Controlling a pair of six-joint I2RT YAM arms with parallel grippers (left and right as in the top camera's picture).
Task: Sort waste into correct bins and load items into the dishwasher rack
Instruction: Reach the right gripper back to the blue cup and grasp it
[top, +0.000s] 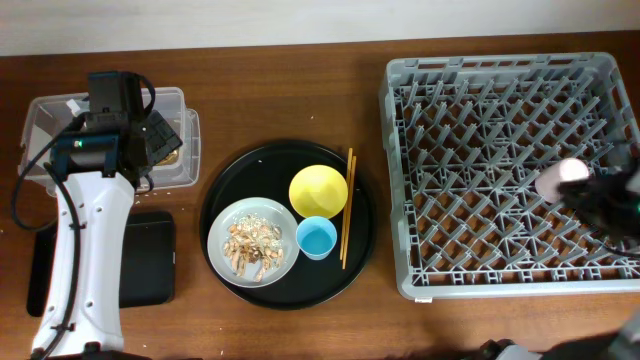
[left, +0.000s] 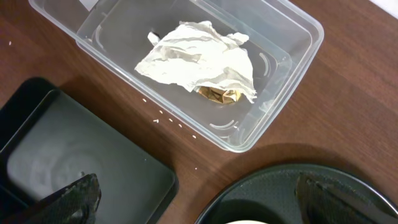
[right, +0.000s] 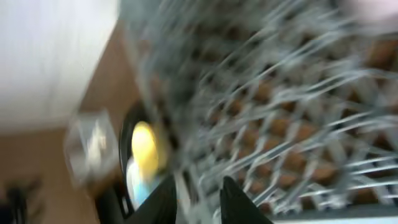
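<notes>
The grey dishwasher rack (top: 500, 65) fills the right side. A pink cup (top: 553, 181) lies inside it near its right wall. My right gripper (top: 592, 195) hovers blurred just beside that cup. In the right wrist view, smeared by motion, my right gripper (right: 200, 199) shows a narrow gap with nothing in it, over the rack (right: 280, 112). My left gripper (left: 205, 205) stands wide open and empty, above the clear tub (left: 292, 68), which holds the white tissue (left: 199, 59) and the gold wrapper (left: 219, 94). The yellow bowl (top: 318, 190), blue cup (top: 316, 237), chopsticks (top: 347, 205) and plate (top: 222, 245) of food scraps (top: 250, 245) sit on the round black tray (top: 280, 155).
The shallow black rectangular tray (top: 150, 255) lies in front of the clear tub (top: 40, 115), partly under my left arm. Bare wooden table separates the round tray from the rack.
</notes>
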